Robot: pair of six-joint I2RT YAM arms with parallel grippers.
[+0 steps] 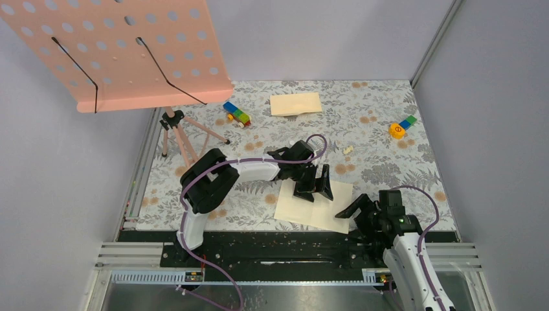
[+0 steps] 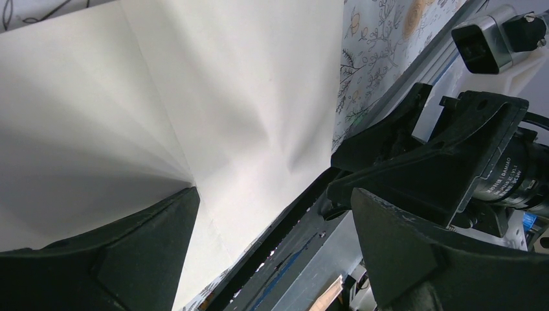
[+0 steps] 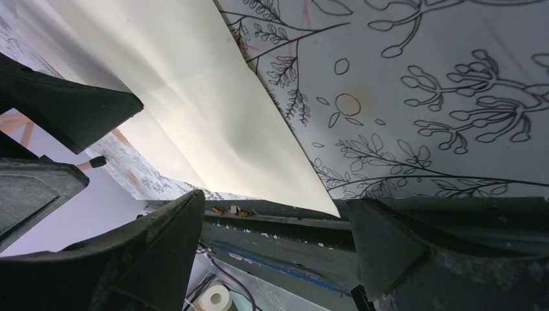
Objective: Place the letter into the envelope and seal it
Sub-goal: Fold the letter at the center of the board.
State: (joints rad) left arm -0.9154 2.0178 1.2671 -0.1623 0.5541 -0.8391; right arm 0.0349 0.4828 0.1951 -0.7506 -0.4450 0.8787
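The letter (image 1: 304, 208), a pale cream sheet, lies at the table's near edge. It fills the left wrist view (image 2: 213, 97) and shows in the right wrist view (image 3: 194, 97), where its near right corner reaches over the dark front rail. My left gripper (image 1: 314, 186) is open above the letter, and one fingertip (image 2: 184, 201) touches the sheet where faint creases meet. My right gripper (image 1: 349, 208) is open and empty at the letter's near right corner, its jaws spread just short of that corner. The tan envelope (image 1: 296, 103) lies flat at the far middle of the table, away from both grippers.
A pink perforated music stand (image 1: 123, 45) on a tripod (image 1: 178, 133) stands far left. Toy blocks lie at the far middle (image 1: 237, 115) and far right (image 1: 401, 127). A small white piece (image 1: 348, 149) lies behind the letter. The black front rail (image 1: 272, 243) runs along the near edge.
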